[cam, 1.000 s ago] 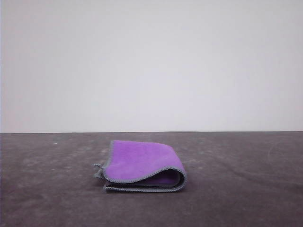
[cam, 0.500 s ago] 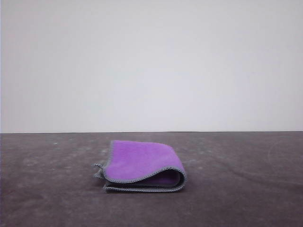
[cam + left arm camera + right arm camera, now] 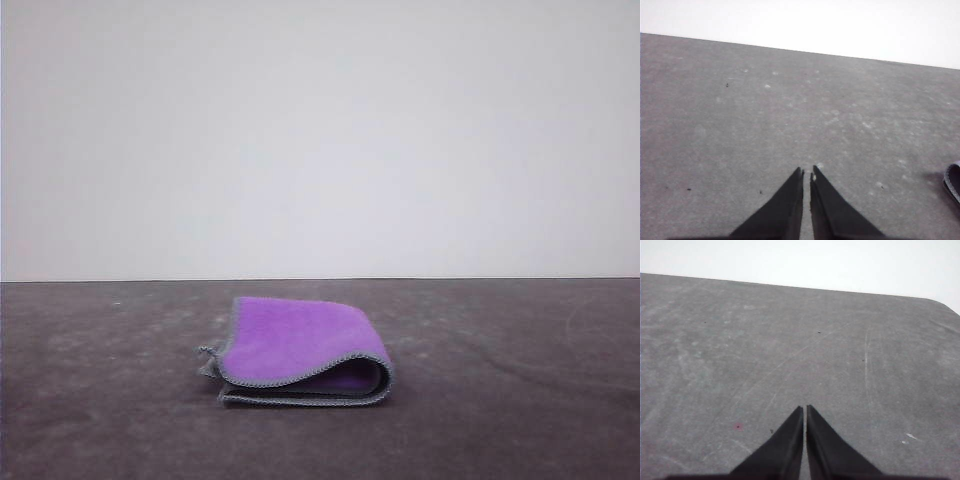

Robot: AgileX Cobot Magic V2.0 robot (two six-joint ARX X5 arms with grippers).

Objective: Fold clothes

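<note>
We see the cloth point(image 3: 300, 350) folded, purple face up, low and just left of centre in the front view, lying on the table point(image 3: 520, 400). Our left gripper point(image 3: 806, 174) and right gripper point(image 3: 804, 409) are both clenched with nothing between the fingers, over bare table.

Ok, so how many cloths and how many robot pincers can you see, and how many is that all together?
Purple and grey cloth: 1
Black pincers: 2, the left pincer and the right pincer, both shut
Total: 3
</note>
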